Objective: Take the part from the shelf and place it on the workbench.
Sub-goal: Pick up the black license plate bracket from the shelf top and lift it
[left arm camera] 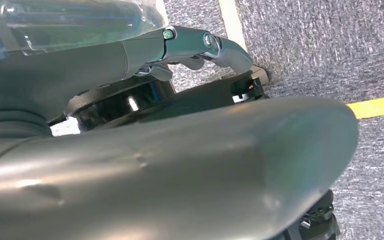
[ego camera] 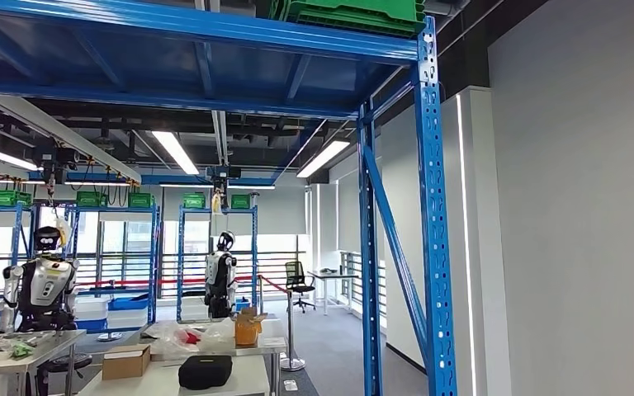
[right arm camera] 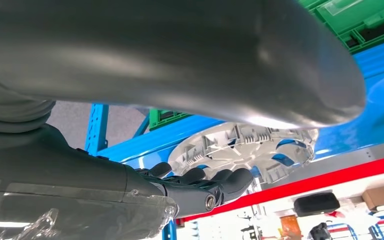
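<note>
One part (right arm camera: 245,150), a white wheel-cover disc, rests on the blue shelf, with the right hand's (right arm camera: 200,187) nearly straight fingers at its edge; grip unconfirmed, grasping it and lifting it off the shelf comes next.

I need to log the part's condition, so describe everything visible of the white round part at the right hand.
The white round part looks like a moulded plastic wheel cover: a disc with ribbed clips and tabs standing up around its rim and slot-like openings through which blue shows. It appears in the right wrist view tilted, its ribbed side facing the camera. The right hand has its dark fingers at the disc's edge, and the thick grey thumb hides part of it. Behind it are a blue shelf beam and a green crate. No damage shows.
</note>
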